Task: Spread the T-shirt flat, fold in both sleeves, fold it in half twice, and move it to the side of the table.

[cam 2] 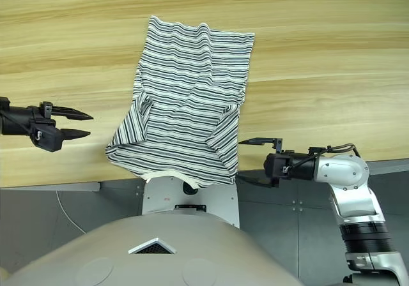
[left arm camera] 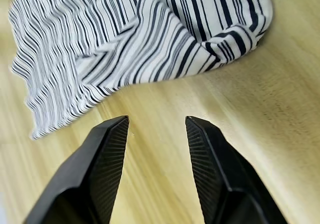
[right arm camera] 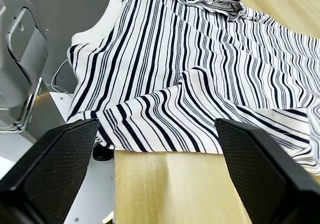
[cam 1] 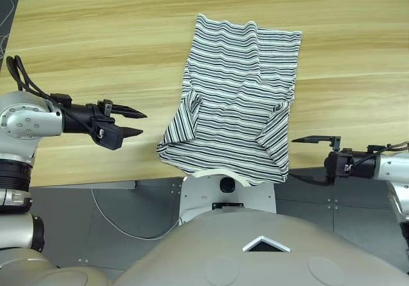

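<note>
One striped T-shirt (cam 1: 236,101) lies on the table (cam 1: 96,43), both sleeves (cam 1: 188,117) turned in, collar (cam 1: 214,173) hanging over the edge. The left gripper (cam 1: 142,123) and right gripper (cam 1: 294,158) gape empty, flanking its collar-end corners, probably poised for the first half-fold.

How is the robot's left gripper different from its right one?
The left gripper is over the wooden table, beside the shirt's left side. The right gripper is at the table's near edge, by the shirt's right corner. The left gripper's jaws are open a little, while the right gripper's jaws gape much wider. Both are black, open and hold nothing.
</note>
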You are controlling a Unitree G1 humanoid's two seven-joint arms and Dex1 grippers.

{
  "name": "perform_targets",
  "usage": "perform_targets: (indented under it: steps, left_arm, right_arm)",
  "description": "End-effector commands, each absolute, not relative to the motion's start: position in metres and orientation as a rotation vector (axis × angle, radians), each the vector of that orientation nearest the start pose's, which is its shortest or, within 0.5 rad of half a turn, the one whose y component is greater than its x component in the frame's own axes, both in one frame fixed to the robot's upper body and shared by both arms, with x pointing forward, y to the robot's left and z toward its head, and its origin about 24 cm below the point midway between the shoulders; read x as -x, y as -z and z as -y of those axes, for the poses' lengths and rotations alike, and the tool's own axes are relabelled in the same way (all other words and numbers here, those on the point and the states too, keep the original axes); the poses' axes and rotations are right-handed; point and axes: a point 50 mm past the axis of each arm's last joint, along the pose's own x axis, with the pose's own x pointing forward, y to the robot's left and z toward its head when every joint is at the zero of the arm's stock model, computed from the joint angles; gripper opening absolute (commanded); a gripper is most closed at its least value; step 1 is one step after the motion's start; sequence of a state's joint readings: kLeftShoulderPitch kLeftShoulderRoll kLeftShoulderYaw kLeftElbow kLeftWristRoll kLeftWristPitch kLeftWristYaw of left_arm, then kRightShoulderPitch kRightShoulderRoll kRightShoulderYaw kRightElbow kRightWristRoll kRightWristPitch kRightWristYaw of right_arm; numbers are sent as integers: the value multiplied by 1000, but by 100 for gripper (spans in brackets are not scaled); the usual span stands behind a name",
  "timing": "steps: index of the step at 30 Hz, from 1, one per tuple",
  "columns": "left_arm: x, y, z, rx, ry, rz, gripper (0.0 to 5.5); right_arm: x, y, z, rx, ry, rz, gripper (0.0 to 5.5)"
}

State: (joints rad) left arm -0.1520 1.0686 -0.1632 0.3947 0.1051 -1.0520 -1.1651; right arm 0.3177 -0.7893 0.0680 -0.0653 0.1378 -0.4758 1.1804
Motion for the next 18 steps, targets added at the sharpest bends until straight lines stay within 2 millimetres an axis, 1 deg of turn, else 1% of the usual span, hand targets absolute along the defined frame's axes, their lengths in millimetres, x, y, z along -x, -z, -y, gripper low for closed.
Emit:
perform_targets:
  steps: [1, 4, 6, 8, 11, 13, 16, 18]
  left_arm:
    - [-190, -88, -293, -1428, 1588, -159, 214]
    - [-185, -78, -287, -1417, 1591, -74, 214]
    - [-182, -72, -287, -1422, 1610, -75, 214]
    - [-184, -69, -286, -1426, 1605, -63, 214]
    - [-189, -65, -279, -1420, 1586, -14, 255]
    - [-192, -61, -278, -1437, 1591, -12, 293]
    - [-192, -54, -274, -1444, 1613, 5, 293]
    - [-195, -50, -266, -1431, 1606, 56, 293]
  right_arm:
    - [-152, -43, 219, 635, -1415, -173, 428]
    - [-153, -43, 218, 630, -1417, -168, 428]
    - [-155, -44, 219, 628, -1406, -161, 428]
    - [-155, -44, 218, 625, -1401, -157, 428]
    - [-154, -43, 216, 615, -1397, -153, 432]
    - [-153, -42, 216, 610, -1397, -159, 432]
    - [-151, -41, 214, 598, -1405, -169, 432]
    - [-149, -40, 213, 590, -1408, -172, 432]
